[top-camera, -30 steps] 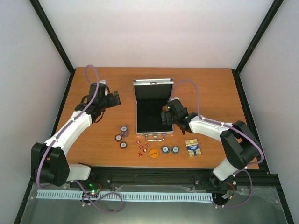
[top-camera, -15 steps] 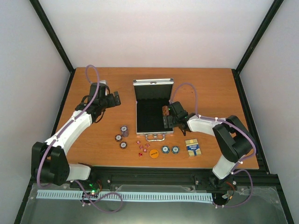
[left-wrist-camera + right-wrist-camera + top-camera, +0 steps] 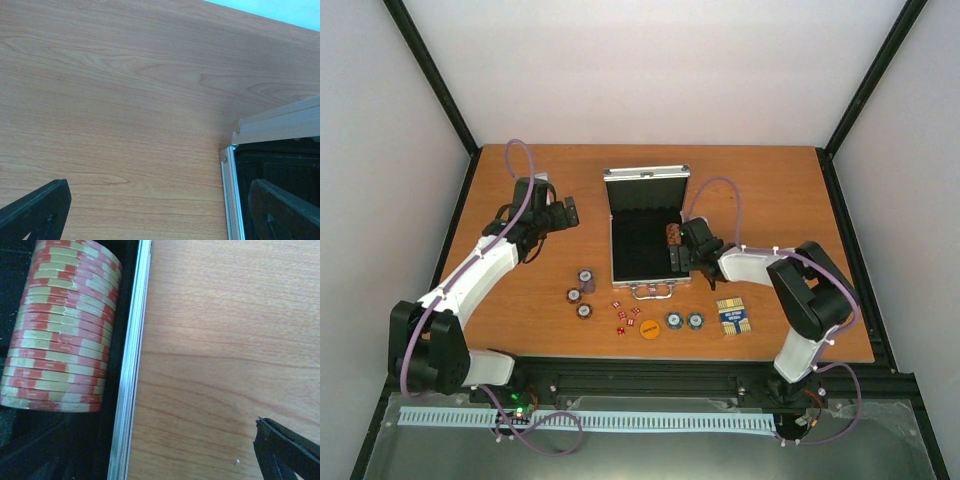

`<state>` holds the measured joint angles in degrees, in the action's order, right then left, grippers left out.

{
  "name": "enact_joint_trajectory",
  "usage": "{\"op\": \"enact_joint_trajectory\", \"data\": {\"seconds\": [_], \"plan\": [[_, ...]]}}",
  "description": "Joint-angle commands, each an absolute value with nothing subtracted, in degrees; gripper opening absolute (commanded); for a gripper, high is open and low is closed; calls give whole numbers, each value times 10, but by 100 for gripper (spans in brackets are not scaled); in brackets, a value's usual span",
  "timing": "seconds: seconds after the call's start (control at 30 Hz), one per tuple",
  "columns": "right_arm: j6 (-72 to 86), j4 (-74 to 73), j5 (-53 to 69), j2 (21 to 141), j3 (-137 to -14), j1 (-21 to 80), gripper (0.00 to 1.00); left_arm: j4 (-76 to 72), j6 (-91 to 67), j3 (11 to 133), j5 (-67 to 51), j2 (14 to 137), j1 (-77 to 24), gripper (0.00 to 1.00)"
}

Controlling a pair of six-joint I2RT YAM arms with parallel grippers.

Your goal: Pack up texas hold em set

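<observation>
Right arm is folding its elbow in toward the silver case point(image 3: 645, 238) compared with a second ago. The right gripper point(image 3: 682, 246) is now sitting lower along the case's right wall. Left arm is staying put.

The right gripper is standing wide, holding nothing. In the wrist view one finger point(image 3: 285, 450) is showing over the bare wood outside the aluminium rim point(image 3: 131, 390).

A red-and-cream chip stack point(image 3: 60, 335) is lying on its side in the black lining, tight against the inside of that right wall.

The left gripper point(image 3: 563, 212) is also spread wide and empty, hanging over the table point(image 3: 770, 190) just left of the case's far-left corner.

The case is lying open mid-table, lid up at the far side and handle point(image 3: 652, 293) toward the arms.

The rest of the set is lying loose on the wood near the handle:
- three small chip stacks point(image 3: 583, 293) to the left of the case
- red dice point(image 3: 625, 315) just in front of the handle
- orange disc point(image 3: 650, 328) beside the dice
- two blue chips point(image 3: 684, 321) to the disc's right
- card deck point(image 3: 733, 316) farthest right
</observation>
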<state>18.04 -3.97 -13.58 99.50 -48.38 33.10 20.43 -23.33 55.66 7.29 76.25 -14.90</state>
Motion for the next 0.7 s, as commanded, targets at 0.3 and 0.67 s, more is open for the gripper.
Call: {"op": "enact_joint_trajectory", "data": {"seconds": [0.3, 0.67], "plan": [[220, 98, -159, 961, -406, 325, 100, 204, -230, 566, 76, 756, -153, 100], [208, -47, -126, 859, -432, 328, 100, 208, -231, 576, 74, 759, -153, 100]]}}
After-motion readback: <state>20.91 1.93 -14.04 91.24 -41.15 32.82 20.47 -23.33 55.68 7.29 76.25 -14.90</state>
